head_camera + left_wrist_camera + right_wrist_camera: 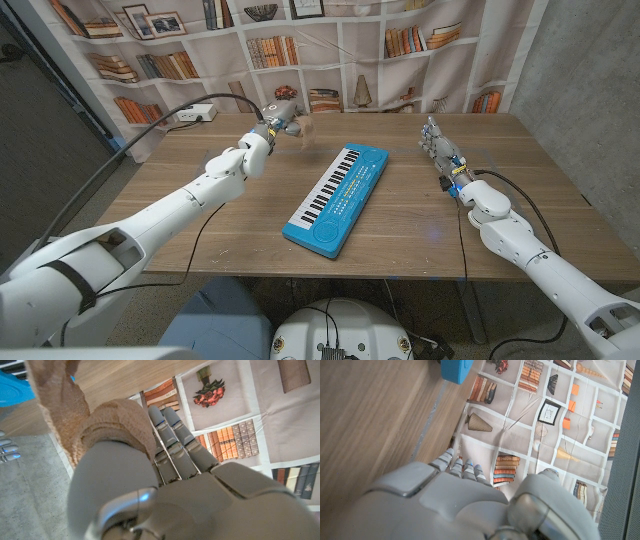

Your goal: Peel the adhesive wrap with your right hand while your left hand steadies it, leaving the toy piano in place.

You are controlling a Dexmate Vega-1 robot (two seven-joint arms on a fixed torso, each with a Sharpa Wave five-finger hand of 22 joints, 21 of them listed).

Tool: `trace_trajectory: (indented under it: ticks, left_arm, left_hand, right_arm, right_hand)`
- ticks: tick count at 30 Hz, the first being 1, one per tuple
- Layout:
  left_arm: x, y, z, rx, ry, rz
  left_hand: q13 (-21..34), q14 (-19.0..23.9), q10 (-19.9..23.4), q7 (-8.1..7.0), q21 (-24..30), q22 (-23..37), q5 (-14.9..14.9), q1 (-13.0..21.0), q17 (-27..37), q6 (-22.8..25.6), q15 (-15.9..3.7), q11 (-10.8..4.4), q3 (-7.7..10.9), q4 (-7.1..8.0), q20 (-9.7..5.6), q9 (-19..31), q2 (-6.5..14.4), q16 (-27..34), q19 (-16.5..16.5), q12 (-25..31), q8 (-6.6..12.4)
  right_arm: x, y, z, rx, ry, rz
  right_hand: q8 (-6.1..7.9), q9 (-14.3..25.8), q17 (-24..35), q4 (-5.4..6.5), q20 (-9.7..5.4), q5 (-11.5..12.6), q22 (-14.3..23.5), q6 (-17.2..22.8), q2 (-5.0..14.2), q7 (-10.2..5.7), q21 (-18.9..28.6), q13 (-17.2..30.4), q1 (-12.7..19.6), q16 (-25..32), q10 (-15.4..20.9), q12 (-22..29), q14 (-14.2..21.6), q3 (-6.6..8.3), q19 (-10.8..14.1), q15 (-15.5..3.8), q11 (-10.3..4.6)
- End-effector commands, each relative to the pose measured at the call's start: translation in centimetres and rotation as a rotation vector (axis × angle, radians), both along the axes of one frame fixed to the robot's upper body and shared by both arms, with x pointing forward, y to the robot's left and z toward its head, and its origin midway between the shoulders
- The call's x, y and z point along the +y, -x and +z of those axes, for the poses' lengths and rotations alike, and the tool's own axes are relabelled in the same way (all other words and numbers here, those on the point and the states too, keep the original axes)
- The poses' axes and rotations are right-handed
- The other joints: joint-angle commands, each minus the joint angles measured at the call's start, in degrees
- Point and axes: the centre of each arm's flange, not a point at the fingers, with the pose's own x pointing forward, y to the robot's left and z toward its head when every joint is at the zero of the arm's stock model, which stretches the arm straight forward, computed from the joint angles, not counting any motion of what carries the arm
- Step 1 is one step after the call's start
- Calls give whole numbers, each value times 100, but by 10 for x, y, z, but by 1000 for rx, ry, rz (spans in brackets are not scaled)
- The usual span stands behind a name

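The blue toy piano lies slantwise at the table's middle, the one thing blocking a straight pass across. Bare wood lies open on both sides of it. The left hand, holding tan adhesive wrap, stands near the far edge; the right hand stands well apart.

the head view looks down from above over the whole desk toward a bookshelf backdrop. each wrist view sits close behind its own hand, turned so the desk shows to the left of that backdrop. all three share the desk, the backdrop and the blue toy piano.
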Motion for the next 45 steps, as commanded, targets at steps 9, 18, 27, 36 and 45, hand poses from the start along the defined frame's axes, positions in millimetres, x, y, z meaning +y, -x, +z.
trace_trajectory:
  ticks: [9, 18, 27, 36, 45]
  left_arm:
    - [13, 32, -25, -175, 179, -91]
    - [21, 36, -35, -180, 355, -164]
    - [22, 38, -43, -222, 496, -206]
    - [17, 35, -52, -237, 569, -255]
    - [18, 32, -55, -239, 609, -285]
  left_hand:
    - [305, -44, -35, -4, 137, 45, 6, 96, 41, 16, 5, 2, -71, 34, -14, 588, 82, -46, -72, -55, 80]
    - [323, -37, -21, 18, 264, 68, 7, 113, 60, 26, 4, 4, -101, 31, -27, 564, 78, -67, -25, -84, 95]
    - [326, -17, -7, 85, 361, 87, 11, 132, 76, -4, 11, 10, -119, 36, -27, 543, 95, -82, -34, -113, 93]
    - [344, -32, -28, 104, 416, 98, 11, 129, 79, -34, 15, 19, -117, 48, -21, 534, 114, -106, -25, -128, 86]
    - [361, 2, -35, 119, 557, 106, 10, 137, 100, -33, 12, 13, -124, 48, -49, 516, 120, -112, 104, -153, 97]
  right_arm:
    - [-1, 2, -4, -15, -19, 9]
    - [0, 3, -5, -17, -13, 12]
    - [-1, 11, -7, -10, 2, 7]
    - [-3, 18, -6, -10, 13, -3]
    - [-3, 18, -6, -6, 18, -4]
  right_hand:
    - [11, 29, 10, -30, 21, -22, 19, 5, 54, -14, 18, 24, 29, 35, 18, 27, -72, -18, 35, -24, -30]
    - [11, 29, 10, -34, 17, -22, 19, 5, 55, -12, 17, 25, 32, 33, 17, 26, -74, -17, 37, -15, -30]
    - [10, 29, 9, -39, 18, -22, 19, 5, 62, -17, 17, 25, 37, 34, 14, 24, -71, -14, 40, -26, -35]
    - [9, 29, 9, -44, 20, -22, 19, 5, 63, -21, 18, 25, 41, 32, 13, 23, -72, -13, 44, -26, -34]
    - [9, 28, 8, -49, 19, -22, 19, 5, 66, -21, 17, 24, 45, 33, 16, 23, -68, -11, 46, -27, -26]
